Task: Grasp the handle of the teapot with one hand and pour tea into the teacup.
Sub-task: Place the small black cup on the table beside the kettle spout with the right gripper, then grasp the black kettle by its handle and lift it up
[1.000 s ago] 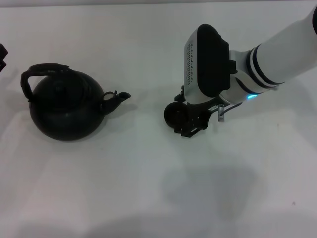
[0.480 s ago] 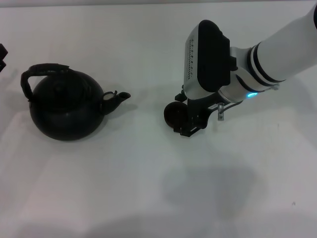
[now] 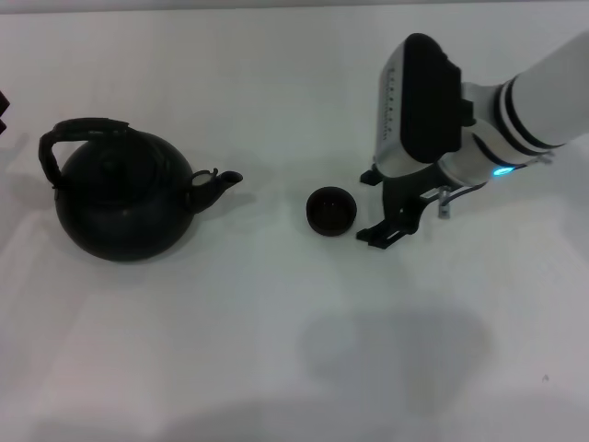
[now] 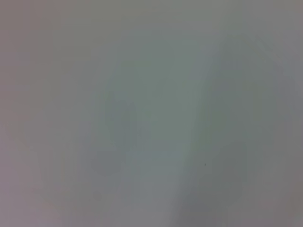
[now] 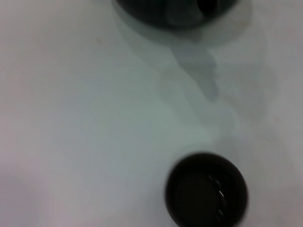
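Note:
The black teapot stands at the left of the white table, its spout pointing right toward the teacup. Its arched handle loops over the top, with nothing gripping it. The small dark teacup stands alone on the table at the middle. My right gripper is open and empty, just right of the teacup and apart from it. The right wrist view shows the teacup close by and the edge of the teapot farther off. A dark bit of my left gripper shows at the far left edge.
The white table carries only the teapot and the teacup. The left wrist view shows nothing but bare white surface. A soft shadow falls on the table in front of the cup.
My right gripper has let go of the teacup and drawn back to the right. The teacup stays on the table where it was set. The teapot has not moved.

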